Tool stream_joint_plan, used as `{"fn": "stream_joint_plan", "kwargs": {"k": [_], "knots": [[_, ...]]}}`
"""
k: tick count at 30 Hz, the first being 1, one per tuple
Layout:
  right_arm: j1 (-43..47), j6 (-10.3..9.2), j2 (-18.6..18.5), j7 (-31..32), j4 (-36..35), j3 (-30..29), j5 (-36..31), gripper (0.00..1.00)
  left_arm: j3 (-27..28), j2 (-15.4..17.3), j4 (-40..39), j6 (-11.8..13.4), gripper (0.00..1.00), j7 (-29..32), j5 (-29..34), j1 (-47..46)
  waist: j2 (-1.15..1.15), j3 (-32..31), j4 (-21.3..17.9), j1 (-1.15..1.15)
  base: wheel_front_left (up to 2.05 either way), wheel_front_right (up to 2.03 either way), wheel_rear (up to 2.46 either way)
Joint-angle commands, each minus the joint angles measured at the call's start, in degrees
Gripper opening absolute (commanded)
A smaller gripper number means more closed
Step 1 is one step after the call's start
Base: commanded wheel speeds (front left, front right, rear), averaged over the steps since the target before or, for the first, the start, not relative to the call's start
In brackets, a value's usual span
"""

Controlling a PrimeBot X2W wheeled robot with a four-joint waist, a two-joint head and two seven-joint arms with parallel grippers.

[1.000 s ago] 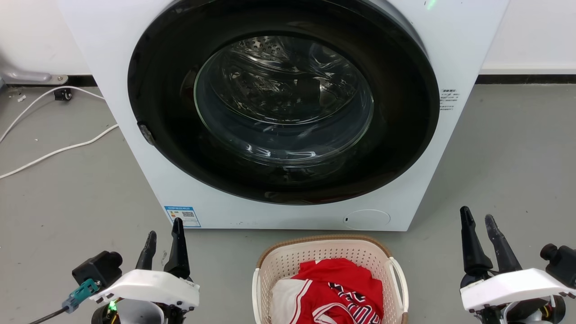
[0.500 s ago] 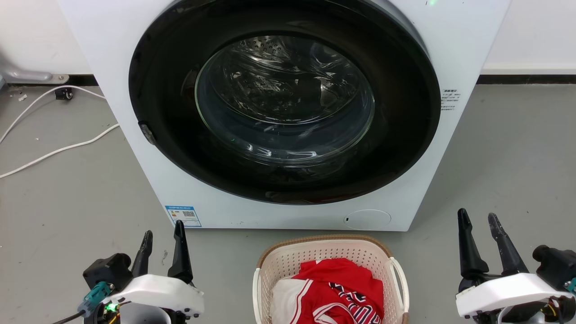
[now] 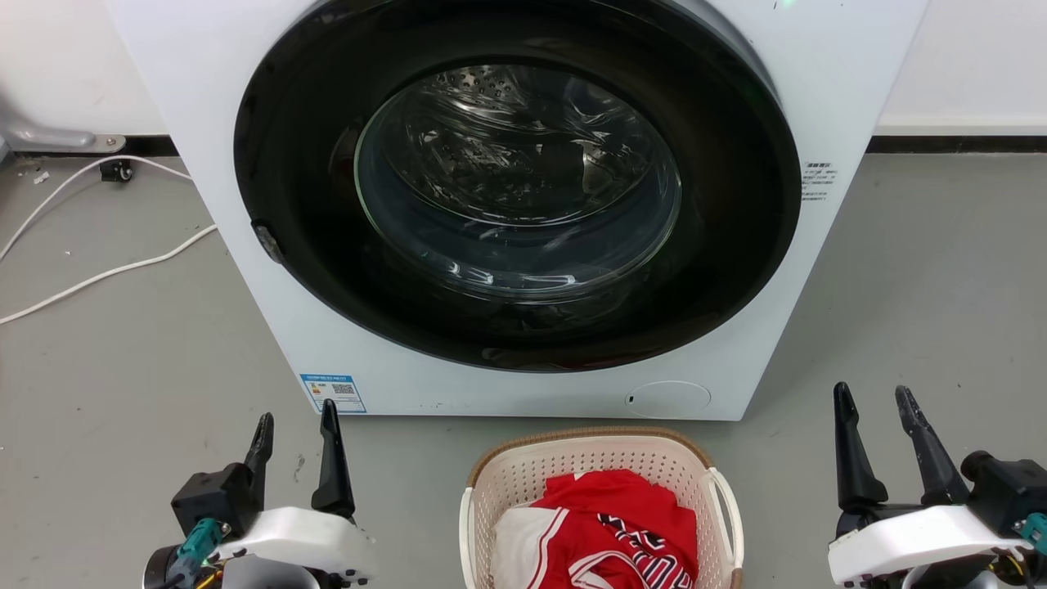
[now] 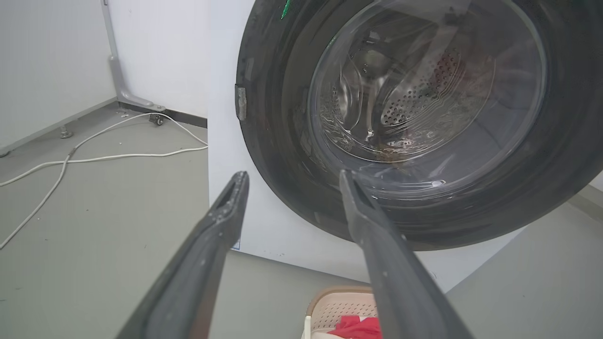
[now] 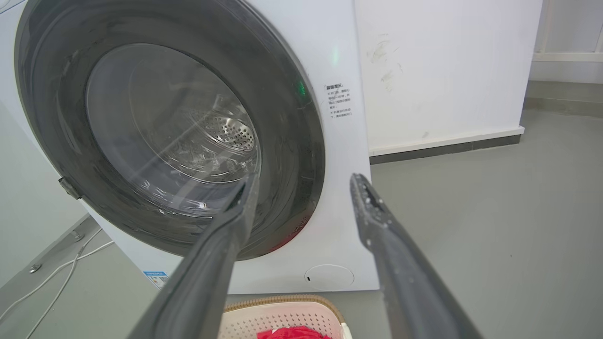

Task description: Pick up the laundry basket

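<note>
Grey floor [image 3: 123, 368], washing machine [image 3: 826, 98] behind laundry basket [image 3: 507, 483], left claw [image 3: 296, 411] and right claw [image 3: 872, 388] flanking it, spread, empty

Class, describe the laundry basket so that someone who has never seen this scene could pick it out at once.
Find the big white washing machine with the round dark door, standing on the grey floor. Just in front of its base sits the laundry basket, far smaller. It alone is cream perforated plastic with a tan woven-look rim, white loop handles and red-and-white clothing inside.
</note>
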Motion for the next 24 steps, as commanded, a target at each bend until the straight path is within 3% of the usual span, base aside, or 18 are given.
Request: {"fn": "stream_joint_plan", "kwargs": {"k": [1,24], "knots": [[0.25,0.00,-0.22,-0.49,-0.73,-0.09,-1.26,1.00,-0.07,0.34,-0.67,0.27,1.00,-0.46,1.31,0.39,0.00,-0.01,0.02,0.00,0.00,0.00,0.00],[1.70,-0.01,-0.25,-3.30,-2.57,-0.09,-10.13,1.00,1.48,-1.18,-2.20,-0.35,1.00,-3.26,12.06,2.11,0.00,0.04,0.27,0.00,0.00,0.00,0.00]]}}
